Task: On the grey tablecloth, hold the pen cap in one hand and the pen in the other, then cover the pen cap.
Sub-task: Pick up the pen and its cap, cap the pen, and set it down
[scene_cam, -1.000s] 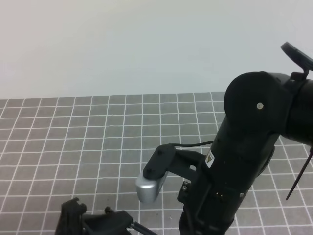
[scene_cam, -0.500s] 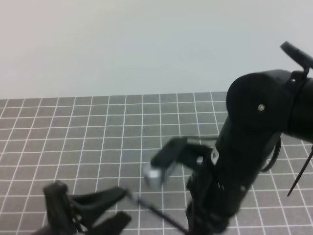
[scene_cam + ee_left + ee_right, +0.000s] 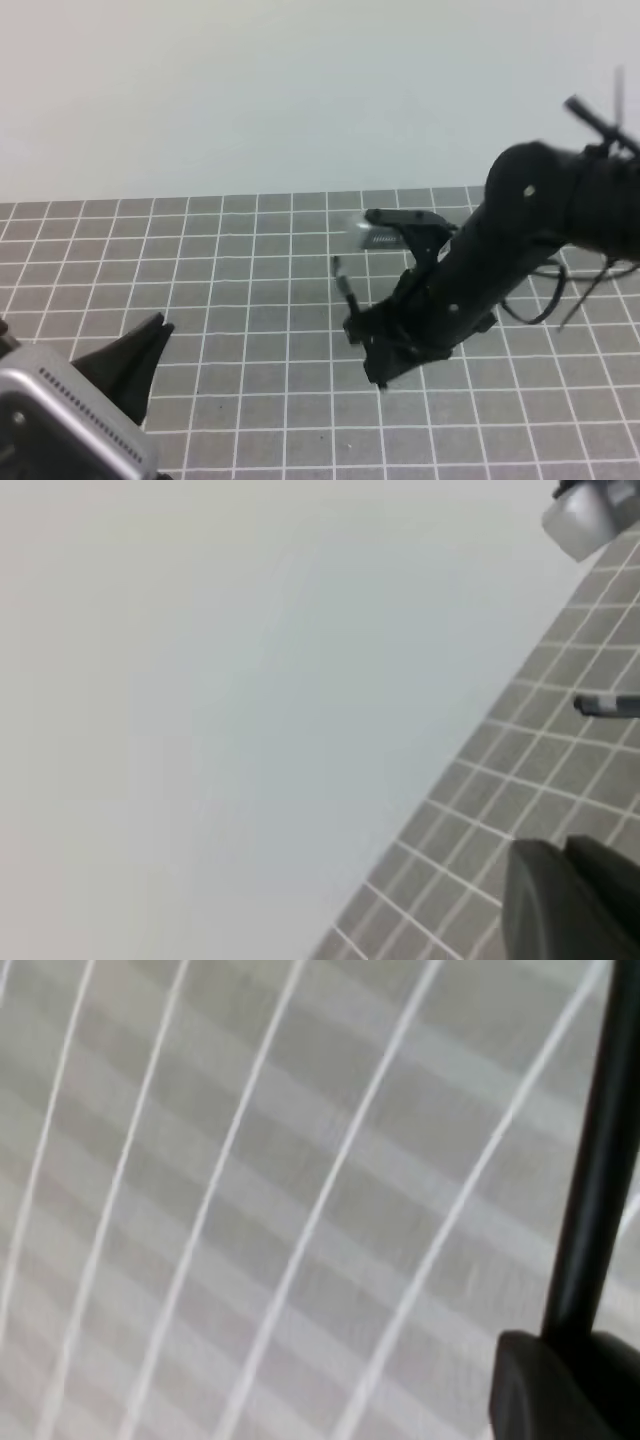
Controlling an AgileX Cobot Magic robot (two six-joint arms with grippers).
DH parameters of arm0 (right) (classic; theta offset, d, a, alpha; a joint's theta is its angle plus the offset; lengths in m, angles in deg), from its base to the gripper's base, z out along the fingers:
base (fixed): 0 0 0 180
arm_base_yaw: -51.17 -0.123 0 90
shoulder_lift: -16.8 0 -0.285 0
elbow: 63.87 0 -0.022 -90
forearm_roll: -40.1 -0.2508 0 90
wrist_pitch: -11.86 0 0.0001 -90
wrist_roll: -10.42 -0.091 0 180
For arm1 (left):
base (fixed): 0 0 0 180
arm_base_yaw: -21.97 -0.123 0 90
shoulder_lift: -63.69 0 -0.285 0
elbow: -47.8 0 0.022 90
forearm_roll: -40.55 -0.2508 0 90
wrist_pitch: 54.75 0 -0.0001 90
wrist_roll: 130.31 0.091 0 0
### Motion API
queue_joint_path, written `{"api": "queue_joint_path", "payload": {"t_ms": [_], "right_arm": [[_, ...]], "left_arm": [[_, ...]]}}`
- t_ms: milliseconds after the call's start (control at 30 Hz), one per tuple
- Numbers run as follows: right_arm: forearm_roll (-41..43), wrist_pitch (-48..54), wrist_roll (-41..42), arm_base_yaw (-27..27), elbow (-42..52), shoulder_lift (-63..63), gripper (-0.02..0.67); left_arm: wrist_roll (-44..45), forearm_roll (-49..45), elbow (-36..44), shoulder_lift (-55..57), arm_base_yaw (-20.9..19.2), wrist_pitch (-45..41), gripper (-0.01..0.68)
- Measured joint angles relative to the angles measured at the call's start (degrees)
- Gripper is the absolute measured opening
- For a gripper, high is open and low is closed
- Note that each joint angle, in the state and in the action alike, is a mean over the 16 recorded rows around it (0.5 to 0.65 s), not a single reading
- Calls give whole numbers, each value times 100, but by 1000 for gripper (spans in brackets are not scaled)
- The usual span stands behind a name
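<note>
The grey tablecloth [image 3: 200, 260] with its white grid covers the table. My right gripper [image 3: 358, 330] is shut on the pen [image 3: 343, 285], a thin black stick held above the cloth and pointing up and slightly left. In the right wrist view the pen [image 3: 600, 1140] rises from a black fingertip [image 3: 560, 1390]. Its end also shows in the left wrist view [image 3: 605, 707]. The pen cap cannot be told apart from the pen. My left gripper [image 3: 150, 345] is at the bottom left, far from the pen, with one black finger [image 3: 570, 900] showing and nothing in it.
A plain white wall [image 3: 300, 90] stands behind the cloth's far edge. The left wrist camera housing [image 3: 60, 420] fills the bottom left corner. The right arm [image 3: 540, 210] and its cables hang over the right side of the cloth.
My left gripper let go of the pen and drew back to the bottom left. My right arm lifted and swung up and back, carrying the pen with it.
</note>
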Motion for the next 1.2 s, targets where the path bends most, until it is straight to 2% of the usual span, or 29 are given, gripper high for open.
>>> {"api": "queue_joint_path", "payload": {"t_ms": [367,867,1033,1200], "right_arm": [[-26,-863,-1234,234,0,992,68],[170,-788,-1519,242,-32,1300,74],[169,-733,-1506,244,-45,1328,107],[142,-718,-1515,244,-54,1329,186]], "left_arm": [[23,981,-191,0,0,58,1],[6,1000,-228,0,0,-65,1],[4,1015,-228,0,0,-69,1],[4,1034,-228,0,0,-73,1]]}}
